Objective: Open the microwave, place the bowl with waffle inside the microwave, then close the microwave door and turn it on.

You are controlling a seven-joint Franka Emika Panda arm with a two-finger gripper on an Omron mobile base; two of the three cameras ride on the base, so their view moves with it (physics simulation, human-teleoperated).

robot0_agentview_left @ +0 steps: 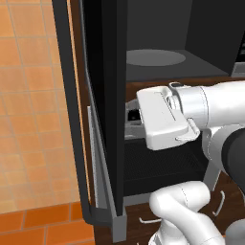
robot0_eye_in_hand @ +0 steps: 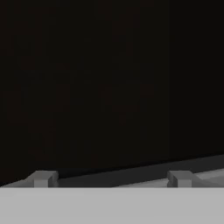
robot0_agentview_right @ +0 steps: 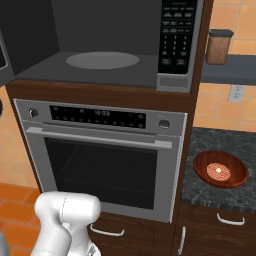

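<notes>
Tiled kitchen, microwave door [robot0_agentview_left: 103, 95] swung wide, arm level, end effector [robot0_eye_in_hand: 111, 178] spread open against it.

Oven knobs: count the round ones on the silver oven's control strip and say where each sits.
2. One knob sits at the left end of the oven's control strip, the other knob at the right end. None seems hidden in the right base view.

Microwave door [robot0_agentview_left: 103, 119] swung open — turntable [robot0_agentview_left: 155, 58] bare.
</notes>
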